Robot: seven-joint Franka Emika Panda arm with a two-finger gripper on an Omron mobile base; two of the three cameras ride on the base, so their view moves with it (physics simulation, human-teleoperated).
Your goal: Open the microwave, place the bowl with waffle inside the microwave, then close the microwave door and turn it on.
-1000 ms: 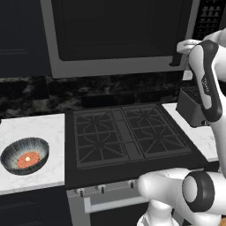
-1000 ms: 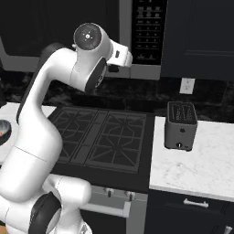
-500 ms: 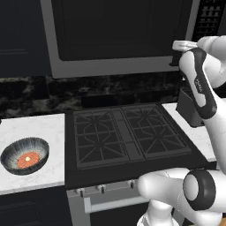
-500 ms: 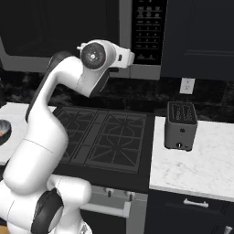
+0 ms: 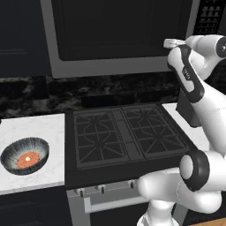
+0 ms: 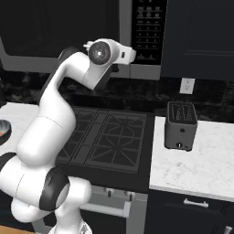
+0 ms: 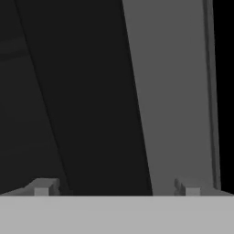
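At the near left, the bowl [image 5: 25, 155] sits on the white counter [image 5: 39, 130] close to its front edge, just left of the stove [image 5: 126, 134], and the waffle [image 5: 27, 160] lies flat in its middle. On the far side of the stove, a dark toaster [image 6: 181, 125] stands on the right-hand counter [image 6: 201, 162] near that counter's left edge, toward the back wall. Above the stove hangs the microwave [image 5: 119, 66], its door [image 5: 121, 28] shut flush in the grey frame, with the black button panel [image 6: 149, 29] at its right end. The arm reaches up to the door's right edge, and the gripper [image 7: 116, 187] is released, its two fingers [image 7: 42, 187] spread wide with nothing between them, facing the dark glass and the grey frame strip [image 7: 176, 91] beside it.
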